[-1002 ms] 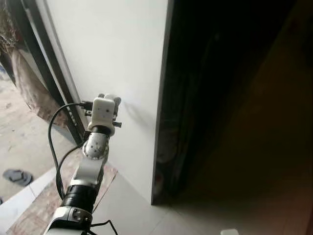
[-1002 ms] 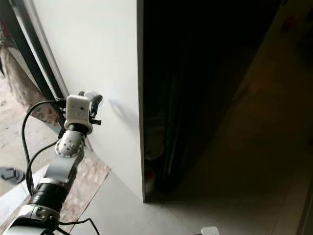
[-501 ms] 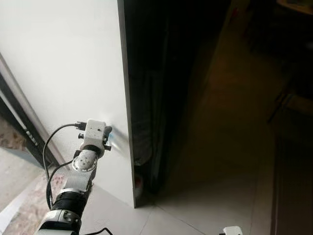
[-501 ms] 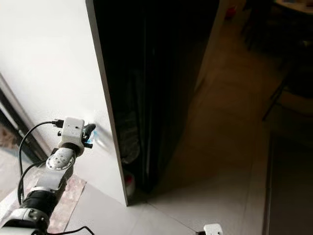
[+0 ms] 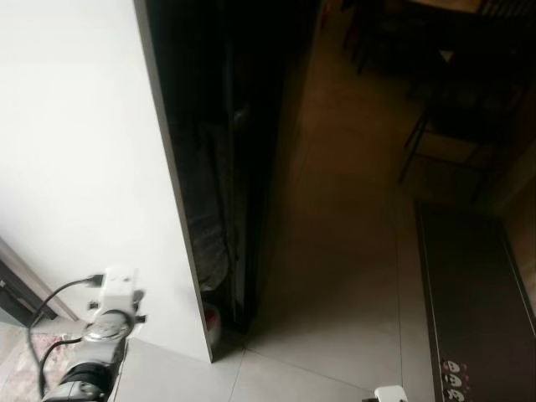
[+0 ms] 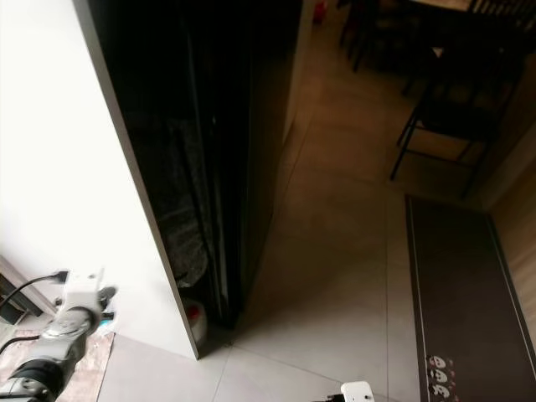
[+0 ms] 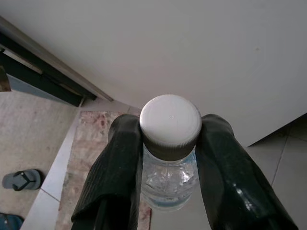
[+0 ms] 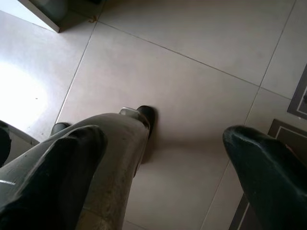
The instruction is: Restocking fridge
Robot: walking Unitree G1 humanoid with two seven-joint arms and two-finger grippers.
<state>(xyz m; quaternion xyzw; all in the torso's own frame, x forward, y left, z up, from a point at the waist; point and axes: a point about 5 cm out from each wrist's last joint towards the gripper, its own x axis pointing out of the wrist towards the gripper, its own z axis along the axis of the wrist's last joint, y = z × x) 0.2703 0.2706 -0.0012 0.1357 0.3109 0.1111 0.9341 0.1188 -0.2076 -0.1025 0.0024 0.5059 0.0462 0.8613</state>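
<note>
A clear water bottle with a white cap [image 7: 170, 120] is held at the neck by my left gripper [image 7: 170, 128], which is shut on it. That arm, with its white wrist camera [image 5: 116, 289], is raised at the lower left, close to a tall white panel [image 5: 75, 151]. Right of the panel's dark edge is a deep, dark opening [image 5: 222, 151]; most of what is inside is too dark to make out. My right gripper [image 8: 165, 136] hangs low over the tiled floor, open, with nothing between its fingers.
A small red-and-white container [image 6: 194, 316] sits on the floor at the foot of the dark opening. A black-legged chair [image 6: 444, 109] stands at the far right above a long dark mat [image 6: 456, 285]. A patterned rug [image 7: 91, 143], a sandal [image 7: 21, 179] and my own leg [image 8: 120, 158] are below.
The camera has swung to the right, so the white panel and my left arm have slid left and down in the picture. The chair and the dark mat have come into view.
</note>
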